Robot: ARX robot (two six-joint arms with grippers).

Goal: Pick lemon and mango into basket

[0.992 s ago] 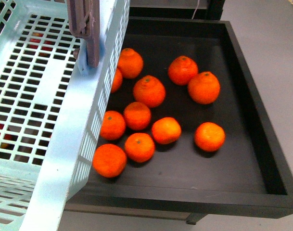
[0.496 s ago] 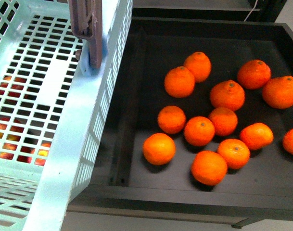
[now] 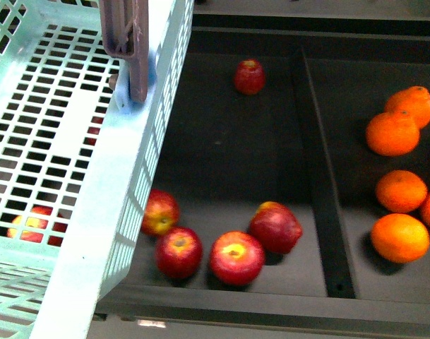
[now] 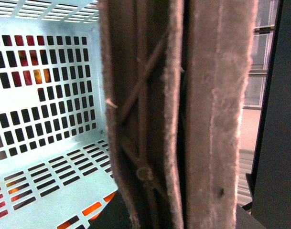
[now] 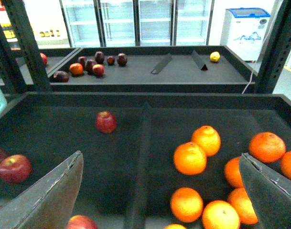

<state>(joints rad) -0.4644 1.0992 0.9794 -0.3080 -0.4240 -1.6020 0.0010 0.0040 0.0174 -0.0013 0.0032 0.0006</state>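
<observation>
The turquoise basket (image 3: 66,162) fills the left of the front view, held up and empty. Its brown handles (image 3: 126,42) rise at the top. In the left wrist view the handles (image 4: 183,119) fill the middle, with the basket's slotted inside (image 4: 49,95) behind. My left gripper is shut on the handles and its fingers do not show. My right gripper (image 5: 159,200) is open and empty above the tray divider (image 5: 141,157). A small yellow fruit, likely the lemon (image 5: 214,57), lies on the far shelf. The mango is out of view.
A black tray (image 3: 222,141) holds several red apples (image 3: 236,258) left of a divider (image 3: 320,176) and several oranges (image 3: 392,134) right of it. The far shelf holds dark red fruits (image 5: 92,64). Metal uprights (image 5: 26,43) stand at both sides.
The front view has swept left along the shelf. The oranges slid to the right edge and the apple compartment came into view. The basket kept its place in the view.
</observation>
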